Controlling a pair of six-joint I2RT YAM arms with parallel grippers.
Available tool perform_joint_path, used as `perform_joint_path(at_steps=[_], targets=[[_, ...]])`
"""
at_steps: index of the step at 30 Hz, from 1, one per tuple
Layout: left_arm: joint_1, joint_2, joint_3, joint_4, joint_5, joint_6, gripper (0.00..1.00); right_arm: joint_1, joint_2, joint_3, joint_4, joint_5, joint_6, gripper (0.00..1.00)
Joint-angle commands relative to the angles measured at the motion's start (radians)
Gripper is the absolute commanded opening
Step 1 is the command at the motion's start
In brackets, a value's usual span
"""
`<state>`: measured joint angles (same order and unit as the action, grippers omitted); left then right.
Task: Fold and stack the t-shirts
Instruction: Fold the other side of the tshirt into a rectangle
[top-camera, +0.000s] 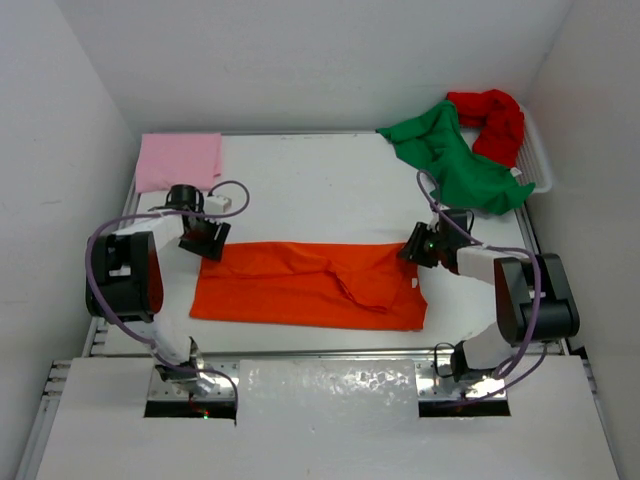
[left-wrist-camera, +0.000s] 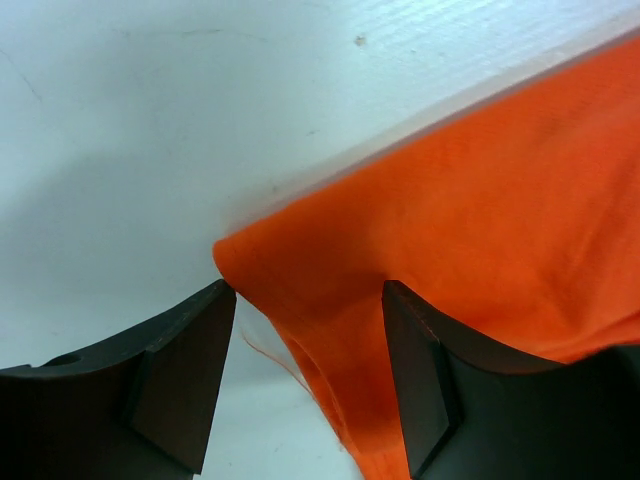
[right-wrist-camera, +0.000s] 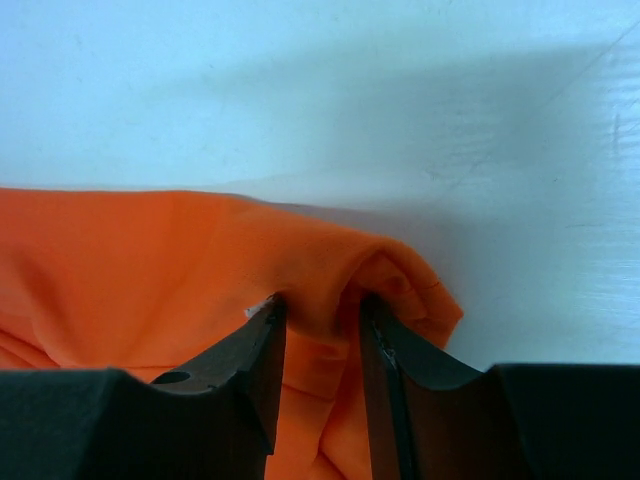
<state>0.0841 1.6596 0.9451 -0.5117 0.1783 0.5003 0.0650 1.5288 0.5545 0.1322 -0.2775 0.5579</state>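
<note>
Orange t-shirt lies flat on worktop, top view | left wrist: left tool gapes astride its corner, unclamped | right wrist: right tool pinches a corner fold | likely limp, light: lift by corners.

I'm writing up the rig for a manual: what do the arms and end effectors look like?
The left arm and right arm are black-and-white links looped with purple-grey cables. The left end effector and right end effector each have two dark, wedge-shaped fingers.

A white basket sits on the white table — far right corner.
</note>
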Motion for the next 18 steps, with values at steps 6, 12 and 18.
perform_joint_path(at_steps=[6,12,18], targets=[[0.029,0.093,-0.026,0.107,-0.048,0.014,0.58,-0.013,0.024,0.036,0.026,-0.003,0.002,0.01],[0.078,0.155,-0.029,0.124,-0.069,0.035,0.58,-0.097,-0.013,0.065,-0.048,0.012,-0.052,0.00],[0.083,0.114,-0.022,0.096,0.001,0.061,0.58,-0.099,0.011,0.084,-0.040,-0.029,-0.073,0.07]])
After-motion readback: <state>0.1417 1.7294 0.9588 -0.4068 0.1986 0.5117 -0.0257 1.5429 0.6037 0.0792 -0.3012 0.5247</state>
